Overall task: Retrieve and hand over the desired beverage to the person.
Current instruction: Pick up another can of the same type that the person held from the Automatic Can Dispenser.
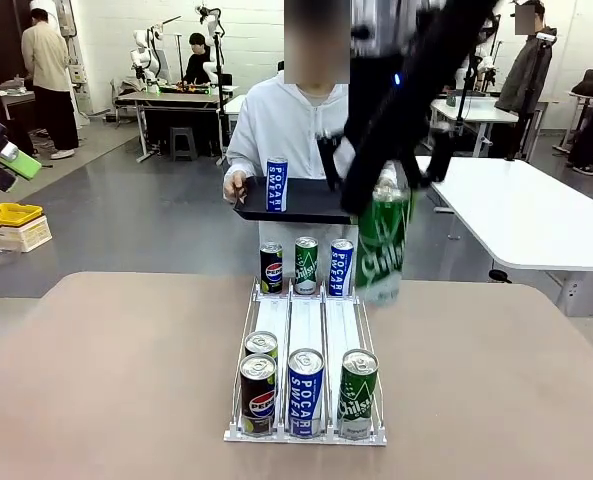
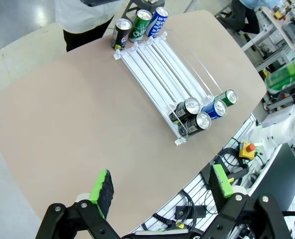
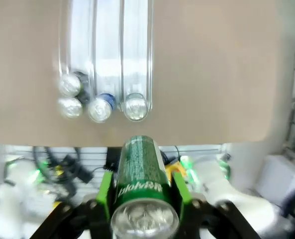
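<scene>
Here, the green can sits clamped between the right jaws.

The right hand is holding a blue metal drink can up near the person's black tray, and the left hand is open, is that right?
Not quite: the metal drink can in the right hand is green, not blue, as the right wrist view shows. It is up near the black tray that the person holds, and the left hand is open.

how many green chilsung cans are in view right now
3. The held can is gripped in the right end effector; the far can stands at the far end of the rack, middle; the near can sits in its right lane. None looks hidden.
</scene>
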You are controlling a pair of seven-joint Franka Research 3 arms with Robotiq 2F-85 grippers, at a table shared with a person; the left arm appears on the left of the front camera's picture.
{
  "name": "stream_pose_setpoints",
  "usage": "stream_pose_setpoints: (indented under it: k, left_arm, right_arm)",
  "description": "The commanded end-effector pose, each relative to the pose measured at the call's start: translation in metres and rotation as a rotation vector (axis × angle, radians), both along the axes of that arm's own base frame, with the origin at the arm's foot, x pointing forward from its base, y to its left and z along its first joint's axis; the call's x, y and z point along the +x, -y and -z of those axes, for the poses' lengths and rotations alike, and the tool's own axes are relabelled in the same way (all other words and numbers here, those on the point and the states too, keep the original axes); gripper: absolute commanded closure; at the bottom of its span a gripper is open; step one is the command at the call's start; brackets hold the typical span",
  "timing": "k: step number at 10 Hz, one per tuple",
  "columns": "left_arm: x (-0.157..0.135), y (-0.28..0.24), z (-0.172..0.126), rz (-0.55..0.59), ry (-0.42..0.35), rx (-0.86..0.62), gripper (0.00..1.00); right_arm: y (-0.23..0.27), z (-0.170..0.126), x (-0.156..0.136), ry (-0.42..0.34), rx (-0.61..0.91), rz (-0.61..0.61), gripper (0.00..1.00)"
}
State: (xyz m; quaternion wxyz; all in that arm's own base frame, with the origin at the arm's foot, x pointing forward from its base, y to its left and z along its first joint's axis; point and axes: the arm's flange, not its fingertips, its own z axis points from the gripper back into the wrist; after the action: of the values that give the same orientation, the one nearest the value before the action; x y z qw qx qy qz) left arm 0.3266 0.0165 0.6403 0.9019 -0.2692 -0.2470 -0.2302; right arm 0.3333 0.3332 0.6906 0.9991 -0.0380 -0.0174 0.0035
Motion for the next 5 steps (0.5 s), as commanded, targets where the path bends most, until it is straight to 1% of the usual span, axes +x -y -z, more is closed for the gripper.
stream_pose_setpoints:
  k: [1,2,3,4,5]
  left_arm:
    - [0.0,-0.001,0.0,0.007,0.005,-0.009,0.0]
    - [0.0,-0.001,0.0,0.007,0.005,-0.009,0.0]
    - [0.0,-0.001,0.0,0.007,0.005,-0.009,0.0]
    - [0.0,-0.001,0.0,0.007,0.005,-0.009,0.0]
    - [0.0,-0.001,0.0,0.007,0.005,-0.009,0.0]
  right_arm:
    - [-0.026,-0.042,0.035,0.093,-0.025,0.02,0.52]
    - [-0.023,-0.046,0.059,0.099,-0.009,0.018,0.52]
    - [-0.022,-0.042,0.076,0.111,0.004,0.026,0.52]
    - [-0.021,-0.035,0.09,0.134,0.022,0.006,0.52]
    - [-0.02,-0.027,0.102,0.121,0.034,-0.011,0.52]
